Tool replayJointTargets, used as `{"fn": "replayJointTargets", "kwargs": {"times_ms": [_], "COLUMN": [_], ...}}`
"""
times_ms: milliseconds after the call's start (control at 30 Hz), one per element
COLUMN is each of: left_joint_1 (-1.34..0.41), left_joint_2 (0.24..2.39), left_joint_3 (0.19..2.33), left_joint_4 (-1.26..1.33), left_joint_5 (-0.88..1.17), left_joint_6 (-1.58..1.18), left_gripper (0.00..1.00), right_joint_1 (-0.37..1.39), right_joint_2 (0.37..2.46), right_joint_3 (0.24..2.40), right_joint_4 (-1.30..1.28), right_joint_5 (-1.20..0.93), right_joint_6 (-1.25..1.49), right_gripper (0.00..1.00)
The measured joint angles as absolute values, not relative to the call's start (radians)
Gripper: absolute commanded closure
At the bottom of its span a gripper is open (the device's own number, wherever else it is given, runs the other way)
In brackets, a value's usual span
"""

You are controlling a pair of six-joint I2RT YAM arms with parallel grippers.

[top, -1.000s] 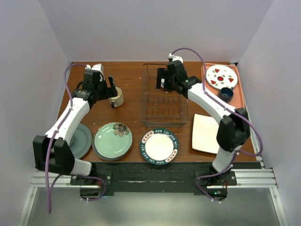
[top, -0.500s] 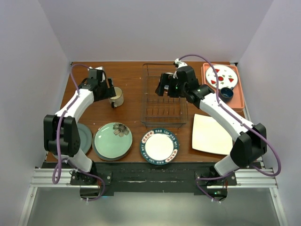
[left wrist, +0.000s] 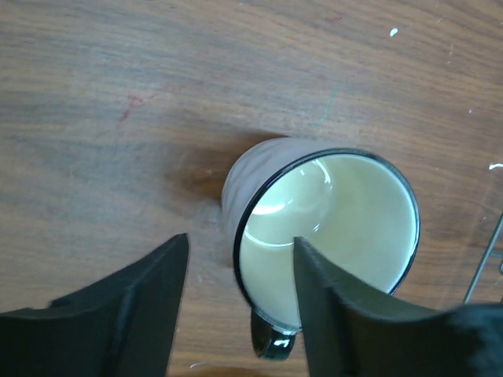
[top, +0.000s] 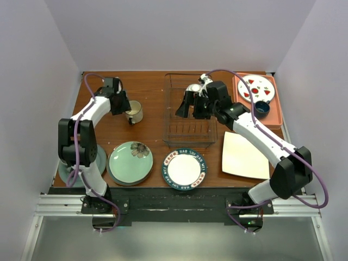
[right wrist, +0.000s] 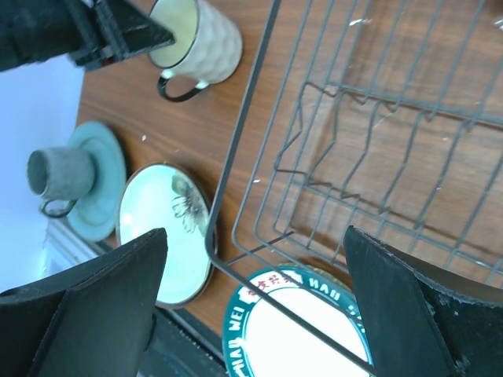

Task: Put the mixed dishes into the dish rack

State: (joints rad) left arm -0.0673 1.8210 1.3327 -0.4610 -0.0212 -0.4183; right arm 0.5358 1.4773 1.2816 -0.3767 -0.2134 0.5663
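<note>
Left wrist view: the cream mug (left wrist: 330, 228) is seen upright, mouth up, long axis vertical, handle turned toward the near edge of the table (top: 149, 89). It is set far-left, well left of the dish rack (top: 187, 142). Its wall is straddled by the half-open left gripper (left wrist: 241, 239), 1 finger outside, 1 over the mouth, nothing clamped. The right gripper (right wrist: 255, 232) is held wide open over the rack, with nothing in it.

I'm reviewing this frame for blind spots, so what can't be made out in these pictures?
Top view: left arm covers most of the grey-green plate.
Top view: teal-blue plate shows only a rim under the pale green flower plate.
Top view: right arm hides most of a pale round thing at the dish rack's far end.
Left wrist view: left gripper covers part of the cream mug's rim.
</note>
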Motion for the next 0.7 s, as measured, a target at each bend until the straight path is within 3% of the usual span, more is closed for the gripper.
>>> {"fn": "replayJointTargets", "kwargs": {"times_ms": [133,167,233,533,700], "left_joint_1": [-0.067,-0.065,-0.062,-0.054,-0.054], "left_joint_2": [1.847,1.851,1.856,1.853,1.732], "left_joint_3": [1.346,1.347,1.347,1.348,1.304], "left_joint_4": [-0.456,-0.456,-0.456,-0.467,-0.468], "left_joint_5": [-0.002,0.001,0.003,0.025,0.097], "left_joint_6": [-0.432,-0.434,-0.435,-0.443,-0.478], "left_gripper": [0.73,0.85,0.98,1.00,1.00], "right_joint_1": [0.536,0.536,0.536,0.536,0.536], "right_joint_2": [1.476,1.476,1.475,1.408,1.331], "right_joint_3": [1.256,1.251,1.240,1.200,1.135], "right_joint_4": [-0.359,-0.358,-0.358,-0.318,-0.245], "right_joint_5": [-0.237,-0.239,-0.250,-0.270,-0.302], "right_joint_6": [0.582,0.584,0.587,0.600,0.619], "right_gripper": [0.01,0.02,0.01,0.01,0.02]}}
